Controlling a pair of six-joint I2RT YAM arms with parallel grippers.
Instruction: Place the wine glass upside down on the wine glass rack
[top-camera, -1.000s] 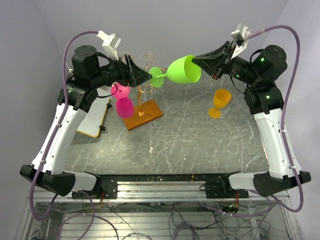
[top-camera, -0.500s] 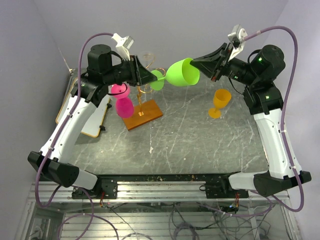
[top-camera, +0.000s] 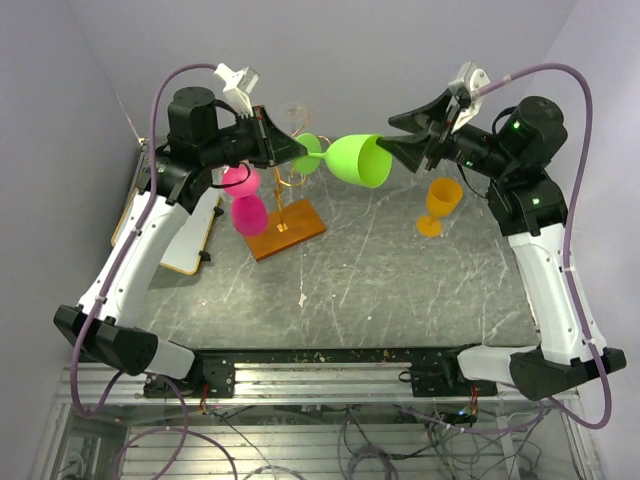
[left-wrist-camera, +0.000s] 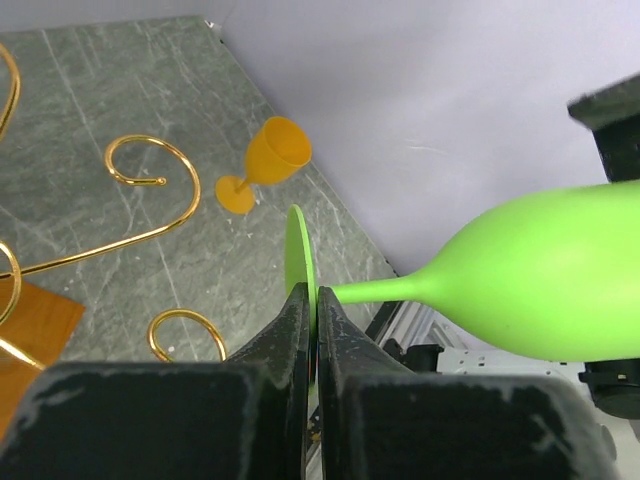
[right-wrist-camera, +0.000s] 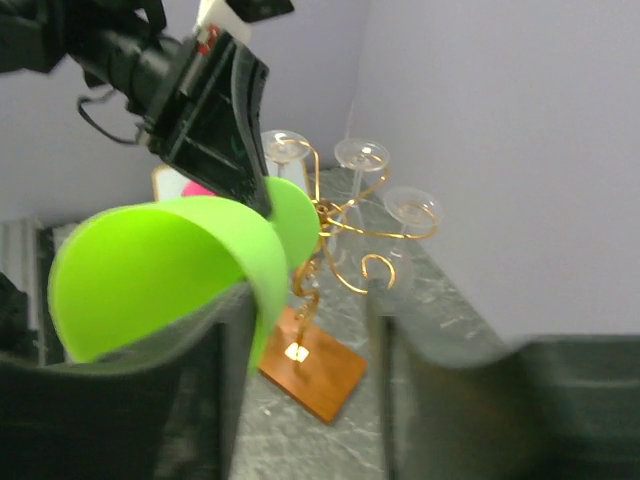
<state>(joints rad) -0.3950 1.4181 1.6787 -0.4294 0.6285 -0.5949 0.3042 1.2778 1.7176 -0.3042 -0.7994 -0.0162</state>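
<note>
Foot of the lime-green plastic wine glass is clenched in your left gripper; your right gripper gapes released.

The left arm and right arm have white shells, black joints, green lights and looping lilac cables; the left claw and right claw are black

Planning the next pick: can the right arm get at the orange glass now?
Likely yes. The orange wine glass stands upright, alone, near the right gripper, whose open fingers must first back off the green wine glass rim.
</note>
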